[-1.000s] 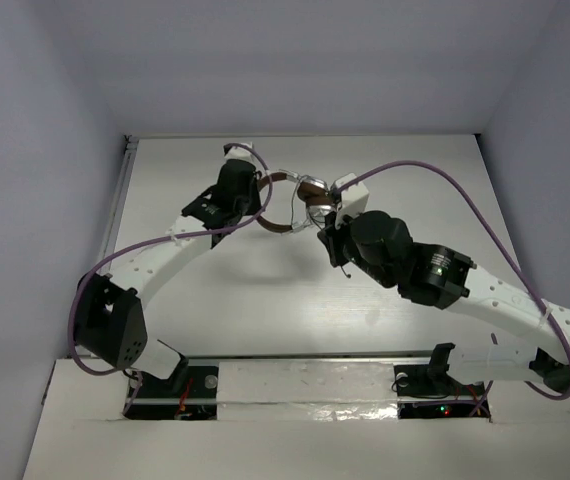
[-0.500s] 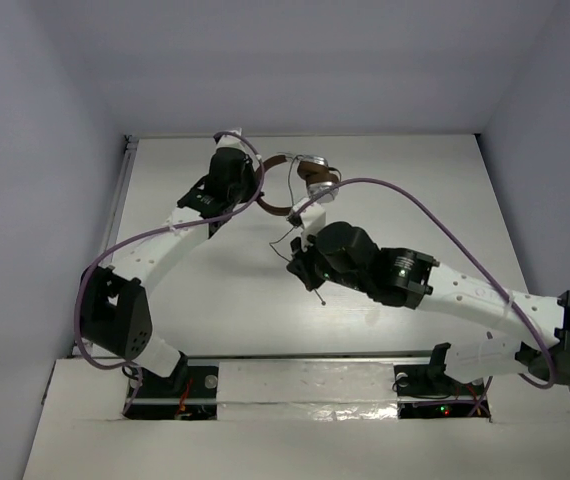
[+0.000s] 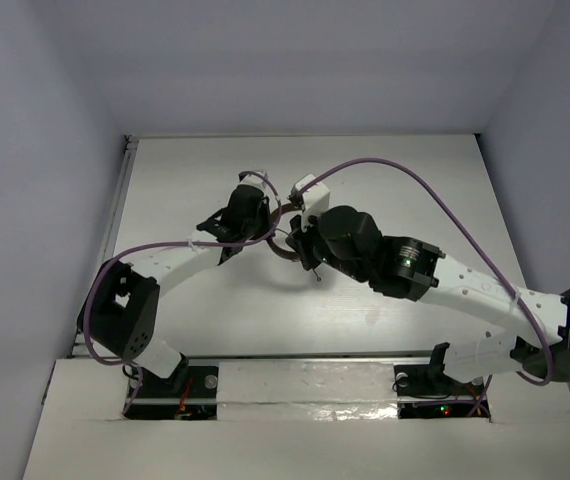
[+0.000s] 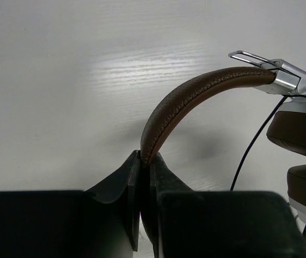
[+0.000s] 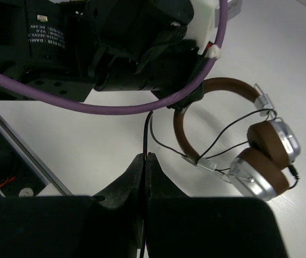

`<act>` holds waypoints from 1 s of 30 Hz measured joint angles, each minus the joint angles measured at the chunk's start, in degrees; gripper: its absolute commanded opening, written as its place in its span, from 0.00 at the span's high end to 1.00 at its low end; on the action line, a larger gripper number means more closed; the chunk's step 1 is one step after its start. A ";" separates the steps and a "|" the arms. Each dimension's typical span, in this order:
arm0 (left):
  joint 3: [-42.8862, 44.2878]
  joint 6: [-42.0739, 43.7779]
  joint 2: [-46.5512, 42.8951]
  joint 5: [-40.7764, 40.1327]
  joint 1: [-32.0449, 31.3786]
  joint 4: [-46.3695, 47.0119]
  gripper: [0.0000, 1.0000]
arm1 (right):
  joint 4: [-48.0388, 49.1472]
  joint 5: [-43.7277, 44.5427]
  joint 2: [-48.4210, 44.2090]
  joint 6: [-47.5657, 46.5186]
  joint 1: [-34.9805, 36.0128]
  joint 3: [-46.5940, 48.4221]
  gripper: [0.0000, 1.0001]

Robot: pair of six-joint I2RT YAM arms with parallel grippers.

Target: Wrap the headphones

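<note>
The headphones [image 5: 266,161] have a brown headband [image 5: 181,129], silver earcups with brown pads and a thin black cord [image 5: 233,122]. My left gripper [image 4: 144,156] is shut on the headband [image 4: 185,102] and holds it up off the table. My right gripper [image 5: 145,157] is shut on the black cord [image 5: 146,134], just beside the headband. In the top view both grippers meet mid-table, left gripper [image 3: 263,226] and right gripper [image 3: 306,252]. Only a bit of the headband [image 3: 284,249] shows between them. Loops of cord cross the headband near the earcups.
Thick purple cables [image 3: 415,185] run along both arms. The left arm's wrist [image 5: 115,48] hangs close beside my right gripper. A rail edge [image 3: 122,200] bounds the table on the left. White table [image 3: 415,160] lies around the arms.
The left gripper has carried the headphones from the far middle nearer and to the right. The right gripper has moved across beside it with the cord.
</note>
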 measured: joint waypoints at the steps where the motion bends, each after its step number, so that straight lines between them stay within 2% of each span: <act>1: -0.55 0.11 -0.09 -0.02 -0.17 0.00 1.00 | -0.17 0.33 -0.22 -0.15 0.00 0.00 1.00; 12: -1.01 0.70 -2.29 -1.03 -1.46 1.27 1.00 | 0.68 8.35 -3.56 -2.84 -1.68 0.42 1.00; 18: -3.96 0.87 -2.43 -1.40 -3.78 2.12 1.00 | 3.52 11.39 -3.96 -4.85 -8.85 0.20 1.00; 30: -7.19 1.25 -5.60 -0.42 -5.16 2.14 1.00 | 13.07 10.32 -1.18 -7.21 -22.40 -5.09 1.00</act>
